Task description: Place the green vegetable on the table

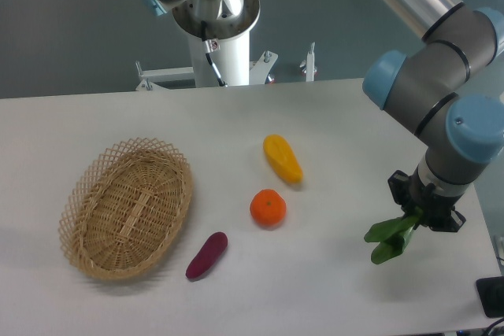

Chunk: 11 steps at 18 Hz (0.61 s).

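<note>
The green vegetable (388,239) is a small leafy toy with dark green leaves. It hangs from my gripper (415,221) at the right side of the white table (331,123). The gripper is shut on its upper end, and the stem end is hidden between the fingers. The leaves point down and left, well above the tabletop; they do not touch it.
An oval wicker basket (127,207) stands at the left. A yellow oblong vegetable (283,158), an orange (268,208) and a purple eggplant-like piece (206,255) lie in the middle. A dark object (491,297) sits at the table's right front edge.
</note>
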Tool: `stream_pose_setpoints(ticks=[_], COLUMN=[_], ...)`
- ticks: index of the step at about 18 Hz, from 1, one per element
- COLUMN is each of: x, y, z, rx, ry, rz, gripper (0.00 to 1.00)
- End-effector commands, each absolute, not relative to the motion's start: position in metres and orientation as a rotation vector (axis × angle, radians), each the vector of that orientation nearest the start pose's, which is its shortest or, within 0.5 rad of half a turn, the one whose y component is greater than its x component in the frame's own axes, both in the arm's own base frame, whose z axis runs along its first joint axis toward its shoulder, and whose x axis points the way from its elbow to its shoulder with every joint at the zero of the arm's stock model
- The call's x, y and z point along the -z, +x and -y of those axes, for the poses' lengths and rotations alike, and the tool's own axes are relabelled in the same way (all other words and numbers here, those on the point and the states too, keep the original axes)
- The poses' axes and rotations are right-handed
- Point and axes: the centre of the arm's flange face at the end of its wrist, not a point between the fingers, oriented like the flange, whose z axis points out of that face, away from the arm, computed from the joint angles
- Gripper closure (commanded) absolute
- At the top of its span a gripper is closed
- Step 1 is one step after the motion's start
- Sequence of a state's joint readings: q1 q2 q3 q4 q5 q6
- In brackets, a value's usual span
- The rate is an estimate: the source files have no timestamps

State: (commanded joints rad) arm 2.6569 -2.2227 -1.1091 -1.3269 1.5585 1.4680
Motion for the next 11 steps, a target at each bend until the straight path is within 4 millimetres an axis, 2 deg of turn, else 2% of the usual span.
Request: stream_pose_setpoints(ticks=[11], x=[-0.3321], y=[-0.5989], z=[-0.4678], rx=[-0.073], ry=[-3.054], rz=[-0.591], gripper=[0.9])
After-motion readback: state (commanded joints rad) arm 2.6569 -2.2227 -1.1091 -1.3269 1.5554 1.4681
